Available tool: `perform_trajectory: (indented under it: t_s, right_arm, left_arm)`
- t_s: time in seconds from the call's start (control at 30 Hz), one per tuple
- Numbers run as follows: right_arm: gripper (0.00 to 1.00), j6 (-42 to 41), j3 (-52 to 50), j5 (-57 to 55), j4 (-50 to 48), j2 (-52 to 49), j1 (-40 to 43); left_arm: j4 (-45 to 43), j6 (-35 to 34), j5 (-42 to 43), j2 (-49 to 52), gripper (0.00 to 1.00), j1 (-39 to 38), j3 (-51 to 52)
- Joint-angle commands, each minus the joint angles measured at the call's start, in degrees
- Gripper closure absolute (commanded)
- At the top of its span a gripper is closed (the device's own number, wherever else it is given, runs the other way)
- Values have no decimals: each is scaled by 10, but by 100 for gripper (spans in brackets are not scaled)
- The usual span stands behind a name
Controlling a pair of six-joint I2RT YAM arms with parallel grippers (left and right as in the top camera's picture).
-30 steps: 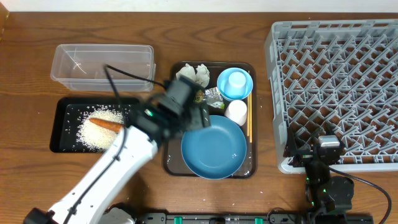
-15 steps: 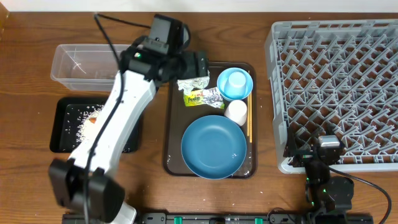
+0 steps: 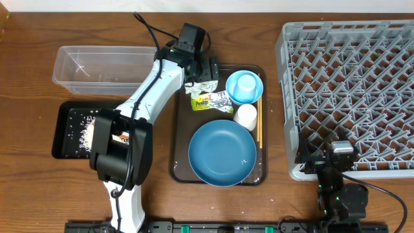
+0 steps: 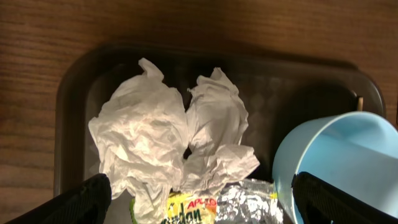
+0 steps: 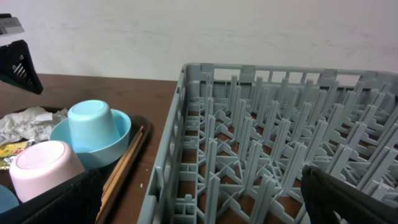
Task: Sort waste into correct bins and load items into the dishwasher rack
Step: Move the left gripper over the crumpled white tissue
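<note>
**LEFT GRIPPER OVER TISSUE, NOTHING HELD**

Found left gripper (image 4: 208, 198) at top centre of the overhead frame, hovering above the tissue (image 4: 163, 140) at the upper end of the brown tray (image 4: 71, 106). Noted fingers (image 4: 87, 200) spread wide, one at each lower corner of the wrist view, with nothing between them.

Located tissue as two crumpled lobes pressed together, touching wrapper (image 4: 186, 213) and foil (image 4: 249, 202) along the lower edge of that view. Noted saucer (image 4: 289, 162) just beside, at right.

Located tub (image 3: 103, 65) at upper left of the overhead frame and black tray (image 3: 68, 126), holding rice (image 3: 84, 133), at mid left. Located rack (image 3: 349, 84) at right, with no items in it.

Found right gripper (image 5: 202, 202) parked at lower right beside the rack, fingers apart, holding nothing.

Cannot confirm the carrot's place: arm covers much of the black tray, with possibly an orange sliver showing beneath it.

Judged step in hand: picking up the tissue for a bin.

Risks from here:
- Raking in wrapper or foil along with the tissue, given the wide spread and the touching edges, and so mixing waste in one bin.
- Pinching one lobe only and leaving the other on the brown tray, should the lobes prove to be separate pieces.
- Striking the saucer rim with the right-hand finger on descent, and shifting the dishes.
- Losing the soft, loose tissue in transit from too shallow a bite.
</note>
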State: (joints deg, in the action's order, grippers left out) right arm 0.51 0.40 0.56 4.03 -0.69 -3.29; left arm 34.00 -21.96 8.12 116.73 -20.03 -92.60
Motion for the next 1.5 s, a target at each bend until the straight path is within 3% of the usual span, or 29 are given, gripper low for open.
perform_trajectory:
  t_s: [0.0, 0.27, 1.07, 1.3, 1.47]
  right_arm:
    - [1, 6, -1, -2, 3, 3, 11]
    - [1, 6, -1, -2, 3, 3, 11]
    - [1, 6, -1, -2, 3, 3, 11]
    - [1, 6, -1, -2, 3, 3, 11]
    - [1, 6, -1, -2, 3, 3, 11]
  left_arm:
    - [-2, -19, -18, 6, 5, -5, -6]
    - [-6, -19, -69, 39, 5, -34, -6]
    - [-16, -2, -83, 48, 6, -44, 21]
    - [-17, -2, -88, 54, 17, -47, 23]
    - [-15, -2, -86, 65, 17, -53, 24]
